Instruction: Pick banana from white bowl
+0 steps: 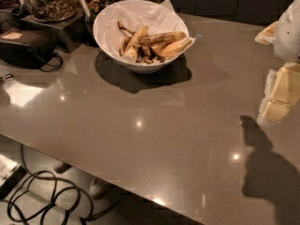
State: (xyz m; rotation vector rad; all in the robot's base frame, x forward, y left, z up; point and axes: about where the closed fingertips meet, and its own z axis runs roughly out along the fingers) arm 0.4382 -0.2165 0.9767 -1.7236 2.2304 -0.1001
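The pincer (277, 97) hangs at three o'clock over the surface (140, 144), fully open, well apart from the banana (161, 38) in the white bowl (140, 65) at twelve.

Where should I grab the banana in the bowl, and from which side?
Take the banana at its middle, from above, closing across its narrow width: it lies nearly flat on top of the peels, its right end reaching the rim of the white bowl. The gripper sits at the right edge, away from the bowl.
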